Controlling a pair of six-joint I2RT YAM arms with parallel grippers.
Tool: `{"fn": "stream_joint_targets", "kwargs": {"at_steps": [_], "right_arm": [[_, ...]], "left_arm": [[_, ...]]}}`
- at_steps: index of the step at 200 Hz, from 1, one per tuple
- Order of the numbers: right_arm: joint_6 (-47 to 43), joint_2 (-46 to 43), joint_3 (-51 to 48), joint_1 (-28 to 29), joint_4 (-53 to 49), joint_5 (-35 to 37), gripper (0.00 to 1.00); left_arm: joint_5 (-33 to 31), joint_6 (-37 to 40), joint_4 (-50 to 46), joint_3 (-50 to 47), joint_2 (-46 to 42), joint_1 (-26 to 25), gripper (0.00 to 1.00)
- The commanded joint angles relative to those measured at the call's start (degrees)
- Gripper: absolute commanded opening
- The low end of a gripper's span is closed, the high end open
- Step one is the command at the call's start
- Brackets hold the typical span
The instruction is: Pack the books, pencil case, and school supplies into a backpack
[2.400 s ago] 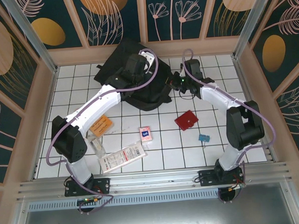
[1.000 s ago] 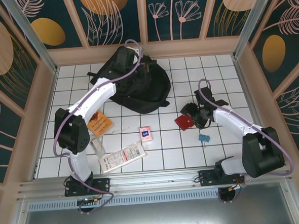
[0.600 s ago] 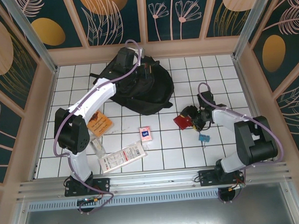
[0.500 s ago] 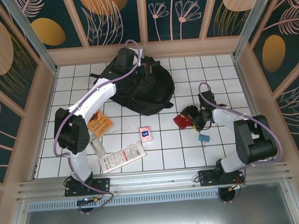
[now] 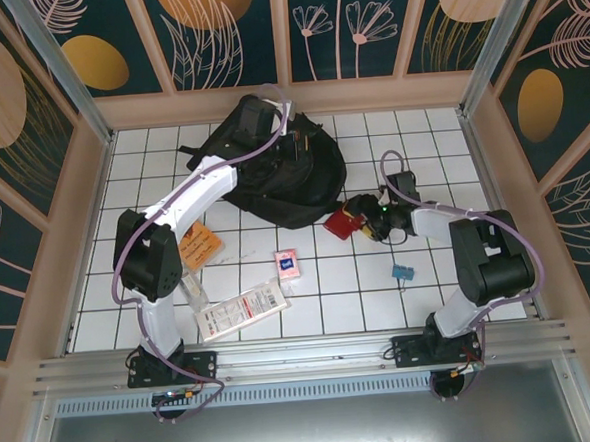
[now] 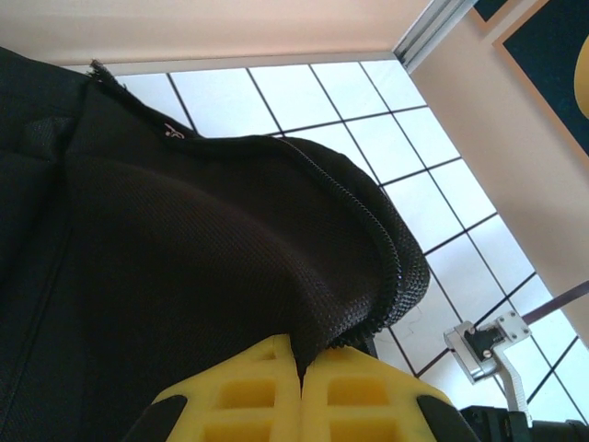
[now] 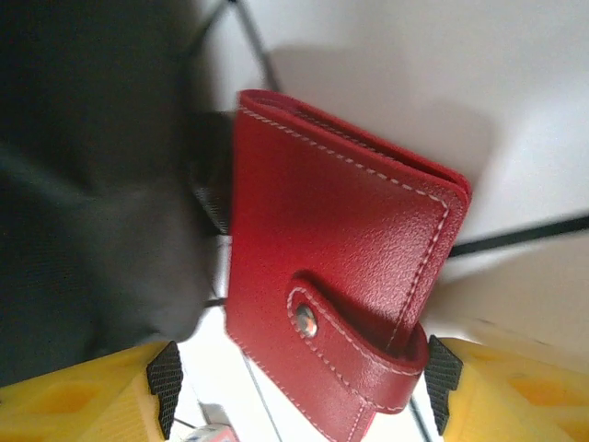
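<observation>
The left end effector (image 6: 300, 364) is clenched, its yellow fingers pinching a fold of mesh at the zipper edge of the backpack (image 6: 184, 276). The backpack lies at the bench's (image 5: 440, 142) 12 o'clock.

The right end effector (image 7: 304, 368) is released. Its jaws straddle a red snap wallet (image 7: 322, 239): the right pad (image 7: 442, 382) meets the strap edge, and a sliver of bench shows beside the left pad. The wallet sits against the backpack's 5 o'clock edge.

Farther out, the orange-brown book (image 5: 198, 245) lies toward 9 o'clock. A pink little box (image 5: 288, 264) is near the middle, and a teal binder clip (image 5: 402, 272) lies toward 4 o'clock.
</observation>
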Motion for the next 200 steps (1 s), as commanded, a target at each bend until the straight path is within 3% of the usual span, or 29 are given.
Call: {"fn": "stream_joint_targets", "kwargs": {"at_steps": [1, 52, 114, 153, 200], "right_arm": [[-2.4, -0.3, 2.8, 0.8, 5.5, -1.1, 0.72], [-0.4, 2.2, -1.7, 0.7, 16.4, -5.1, 0.71], [7.0, 5.5, -2.2, 2.0, 28.1, -8.3, 0.6], [5.8, 9.9, 1.3, 3.7, 24.3, -5.9, 0.42], [5.2, 10.5, 0.6, 4.1, 23.7, -4.3, 0.11]], "left_arm": [[1.7, 0.2, 2.2, 0.8, 0.6, -0.5, 0.0], [2.6, -0.3, 2.5, 1.0, 0.7, -0.6, 0.0], [3.0, -0.5, 2.6, 1.0, 1.0, -0.7, 0.0], [3.1, -0.4, 2.5, 1.3, 0.7, -0.7, 0.0], [2.8, -0.2, 2.2, 1.6, 0.1, -0.7, 0.0]]}}
